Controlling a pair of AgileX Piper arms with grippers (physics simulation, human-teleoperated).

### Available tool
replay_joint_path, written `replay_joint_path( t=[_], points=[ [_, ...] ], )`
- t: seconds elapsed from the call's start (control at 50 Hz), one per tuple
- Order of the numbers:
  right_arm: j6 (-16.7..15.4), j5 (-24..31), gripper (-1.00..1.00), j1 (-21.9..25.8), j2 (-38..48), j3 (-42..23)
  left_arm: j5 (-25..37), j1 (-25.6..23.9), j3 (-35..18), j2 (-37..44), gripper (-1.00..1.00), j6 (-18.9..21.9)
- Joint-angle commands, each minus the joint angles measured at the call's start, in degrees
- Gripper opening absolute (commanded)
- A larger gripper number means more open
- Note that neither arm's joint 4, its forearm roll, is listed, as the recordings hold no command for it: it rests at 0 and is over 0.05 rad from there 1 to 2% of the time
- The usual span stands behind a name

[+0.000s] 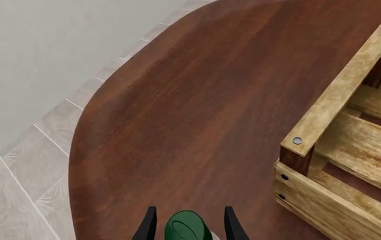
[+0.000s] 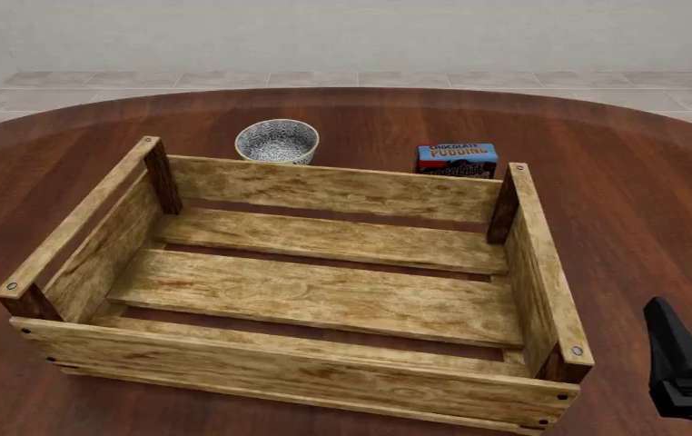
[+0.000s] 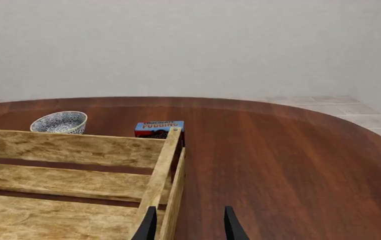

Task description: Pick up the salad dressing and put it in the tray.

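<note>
Left gripper point(image 1: 187, 226): two dark fingers stood either side of the salad dressing's point(image 1: 186, 226) dark green cap, with a gap on each side; it was not clamped on the bottle. Only the cap and a sliver of white showed in the left wrist view, at the frame edge above the bare wooden table point(image 1: 177, 110). Bottle was outside the tray point(image 1: 350, 165), whose near corner lay off to one side, apart from it. Neither the bottle nor the left gripper showed in the front view.

Right gripper point(image 3: 188, 226): fingers apart, nothing between them, hovering by the tray's right wall. In the front view only a dark part of it showed at the lower right corner.

Tray interior held nothing visible. Beyond its far wall: patterned bowl point(image 2: 277, 141) left, blue chocolate pudding box point(image 2: 457, 161) right, both on the table.
</note>
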Motion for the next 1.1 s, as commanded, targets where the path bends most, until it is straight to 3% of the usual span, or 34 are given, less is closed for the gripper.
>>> replay_joint_path(
  t=[0.02, 0.68, 0.8, 0.82, 1.1],
  points=[
    [0.0, -0.5, 1.00, 0.0, 0.6, 0.0, -2.6, 0.8, 1.5, 2.0, 1.00, 0.1],
    [-0.3, -1.1, 1.00, 0.1, 1.4, 0.1, -4.6, 1.8, 2.1, 6.9, 1.00, -2.0],
    [-0.3, -0.8, 1.00, 0.1, 1.1, 0.0, -3.1, 0.6, 2.1, 6.2, 1.00, -4.2],
    [-0.3, -0.8, 1.00, 0.0, 1.2, 0.1, -2.9, 0.7, 2.1, 5.4, -1.00, -4.5],
    [-0.1, -0.7, 1.00, -0.3, 1.2, 0.0, -2.0, 0.1, 2.1, 3.2, -1.00, -4.4]
  ],
)
